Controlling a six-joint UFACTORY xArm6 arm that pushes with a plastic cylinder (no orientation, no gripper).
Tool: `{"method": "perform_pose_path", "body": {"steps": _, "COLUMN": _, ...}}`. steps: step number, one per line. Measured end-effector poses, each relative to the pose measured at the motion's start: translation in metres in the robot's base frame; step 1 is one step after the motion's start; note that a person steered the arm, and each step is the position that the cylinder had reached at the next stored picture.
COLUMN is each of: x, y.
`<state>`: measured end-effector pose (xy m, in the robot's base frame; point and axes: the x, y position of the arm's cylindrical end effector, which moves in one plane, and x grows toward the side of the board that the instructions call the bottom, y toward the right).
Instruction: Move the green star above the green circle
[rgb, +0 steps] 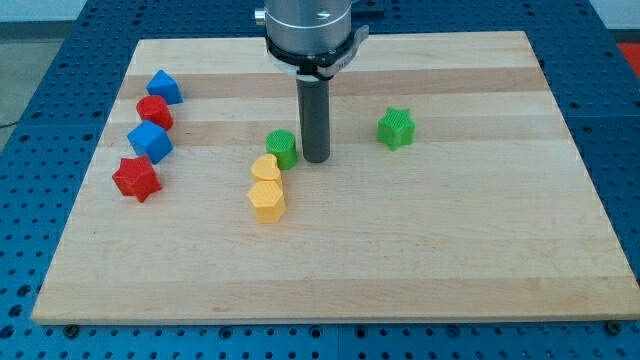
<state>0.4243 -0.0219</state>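
My tip (316, 158) sits beside the green circle (281, 148); no pincer, nothing held; next I must circle right behind the green star (396, 128).

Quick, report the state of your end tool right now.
No gripper: my tip is a bare rod holding nothing. It rests on the board just to the view's right of the green circle, well to the view's left of the green star.
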Motion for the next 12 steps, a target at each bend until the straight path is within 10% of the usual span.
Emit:
{"method": "perform_pose_path", "body": {"steps": 5, "x": -0.018, "y": 0.004}}
{"method": "perform_pose_path", "body": {"steps": 8, "x": 0.001, "y": 0.224}}
{"method": "perform_pose_path", "body": {"steps": 12, "x": -0.037, "y": 0.083}}
